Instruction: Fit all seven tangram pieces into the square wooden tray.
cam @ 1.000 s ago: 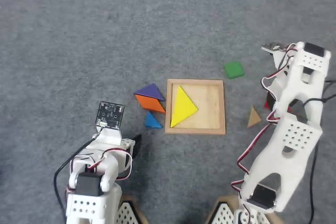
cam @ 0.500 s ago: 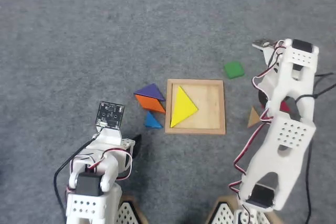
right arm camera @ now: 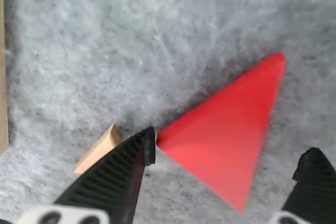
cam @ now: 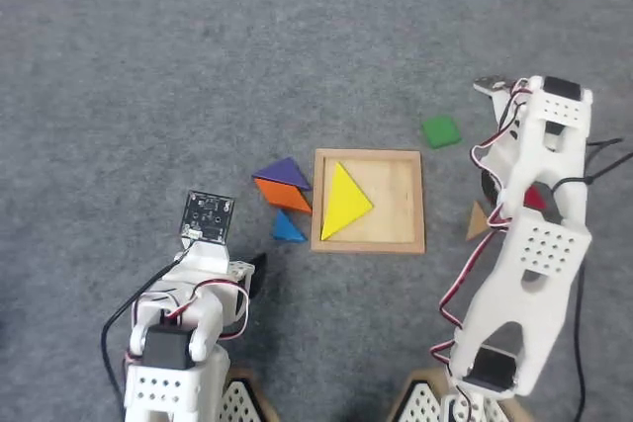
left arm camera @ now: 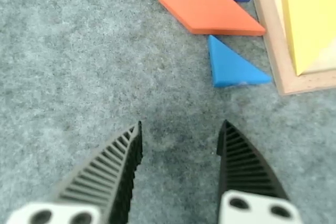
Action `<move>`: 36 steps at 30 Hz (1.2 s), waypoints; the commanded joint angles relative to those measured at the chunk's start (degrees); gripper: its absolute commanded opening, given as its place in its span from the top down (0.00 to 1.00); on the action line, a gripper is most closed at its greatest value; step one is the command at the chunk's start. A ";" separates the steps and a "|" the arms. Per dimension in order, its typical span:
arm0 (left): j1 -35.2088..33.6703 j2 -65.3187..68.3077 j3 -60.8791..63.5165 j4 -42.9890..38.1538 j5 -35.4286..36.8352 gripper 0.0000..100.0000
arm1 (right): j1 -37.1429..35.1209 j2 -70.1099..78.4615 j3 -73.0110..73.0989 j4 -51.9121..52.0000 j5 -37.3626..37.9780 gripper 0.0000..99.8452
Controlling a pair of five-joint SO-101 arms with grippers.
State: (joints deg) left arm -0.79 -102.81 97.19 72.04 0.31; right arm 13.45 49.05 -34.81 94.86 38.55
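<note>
The square wooden tray [cam: 415, 201] holds one yellow triangle [cam: 344, 201]. Just off its left side lie a purple triangle [cam: 283, 172], an orange parallelogram [cam: 284, 194] and a small blue triangle [cam: 288, 228]. A green square [cam: 440, 130] and a tan triangle [cam: 478, 219] lie to its right. The red triangle [right arm camera: 231, 129] rests on the carpet, and my right gripper [right arm camera: 231, 148] stands open low over it with one finger on each side. My left gripper [left arm camera: 181, 132] is open over bare carpet, short of the blue triangle [left arm camera: 231, 69].
Grey carpet covers the whole table. The right arm's white body [cam: 539, 244] hides part of the red triangle [cam: 535, 200] in the high view. The tan triangle [right arm camera: 100, 150] lies close to one right finger. Open carpet stretches behind the tray.
The right arm has shifted a little to the left, over the red triangle. The left arm and all the pieces have stayed put.
</note>
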 commanded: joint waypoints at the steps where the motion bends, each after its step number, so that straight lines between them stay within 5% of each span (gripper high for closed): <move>1: -0.09 -1.23 -0.75 0.18 0.53 0.77 | -0.75 0.22 -1.23 -1.27 -0.88 0.59; 29: -0.09 -1.23 -0.75 0.18 0.53 0.77 | -2.15 2.77 -1.32 -1.71 -13.36 0.59; 36: -0.09 -1.23 -0.75 0.18 0.53 0.77 | -2.68 2.77 -1.32 -1.80 -13.36 0.69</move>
State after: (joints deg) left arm -0.79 -102.81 97.19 72.04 0.31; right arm 12.48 50.99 -35.52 93.98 25.80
